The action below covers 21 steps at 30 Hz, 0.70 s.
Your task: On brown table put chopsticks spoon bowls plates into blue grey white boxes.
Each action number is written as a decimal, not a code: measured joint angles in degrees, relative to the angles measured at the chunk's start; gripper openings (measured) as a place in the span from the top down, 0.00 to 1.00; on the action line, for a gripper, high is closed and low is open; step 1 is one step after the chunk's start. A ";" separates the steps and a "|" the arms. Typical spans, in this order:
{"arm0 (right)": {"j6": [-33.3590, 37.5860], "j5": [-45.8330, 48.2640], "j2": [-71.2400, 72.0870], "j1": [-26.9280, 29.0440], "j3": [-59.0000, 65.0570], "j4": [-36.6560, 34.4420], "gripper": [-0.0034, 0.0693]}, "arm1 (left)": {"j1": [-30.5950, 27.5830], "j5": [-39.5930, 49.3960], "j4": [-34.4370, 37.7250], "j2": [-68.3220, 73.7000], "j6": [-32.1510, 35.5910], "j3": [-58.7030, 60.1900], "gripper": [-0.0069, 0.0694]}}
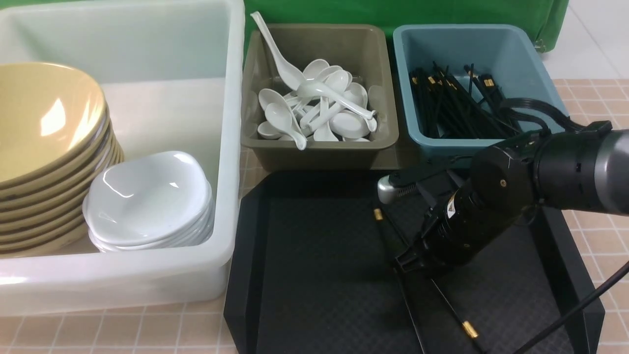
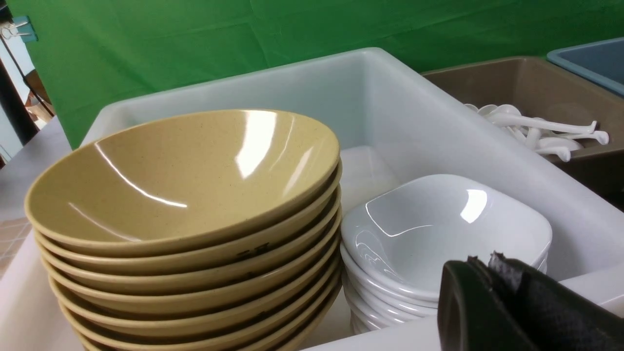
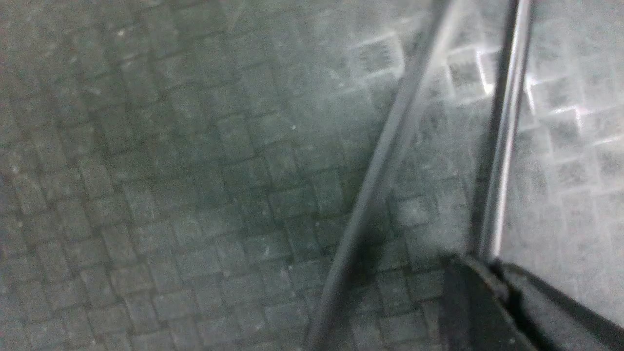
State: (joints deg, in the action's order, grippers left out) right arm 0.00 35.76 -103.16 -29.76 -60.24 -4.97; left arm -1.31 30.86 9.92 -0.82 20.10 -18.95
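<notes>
The right gripper (image 1: 407, 261) is down on the black textured tray (image 1: 314, 265) at the near right. Its fingers appear pinched on one slim black gold-tipped chopstick (image 3: 502, 146), and a second chopstick (image 3: 380, 170) lies just beside it on the tray. This looks like the pick-up step. Next it calls for a level lift and a carry to the far-right blue plastic box (image 1: 540, 69), where other chopsticks already lie. The left gripper (image 2: 487, 265), near the large white plastic box (image 2: 390, 87), looks pressed together and empty.
</notes>
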 joint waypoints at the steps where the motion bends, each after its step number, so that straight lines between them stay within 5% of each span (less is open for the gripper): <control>1: 0.00 1.19 0.61 0.00 0.00 -0.05 0.87 | 0.00 -0.06 0.00 0.00 0.00 0.00 0.90; 9: 1.66 5.21 13.50 0.00 -1.80 3.00 0.88 | 0.00 -0.22 -0.05 0.00 0.00 0.00 0.90; 18: 1.17 -36.61 13.49 8.46 -8.94 16.47 0.87 | 0.00 -0.43 -0.15 0.00 0.00 0.00 0.90; 21: -0.78 -39.55 7.16 12.68 -12.72 16.59 0.82 | 0.00 -0.43 -0.15 0.00 0.00 0.00 0.90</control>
State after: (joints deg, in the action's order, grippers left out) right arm -0.78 -3.78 -95.99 -17.08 -72.96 11.62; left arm -1.31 30.43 9.77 -0.82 20.10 -18.95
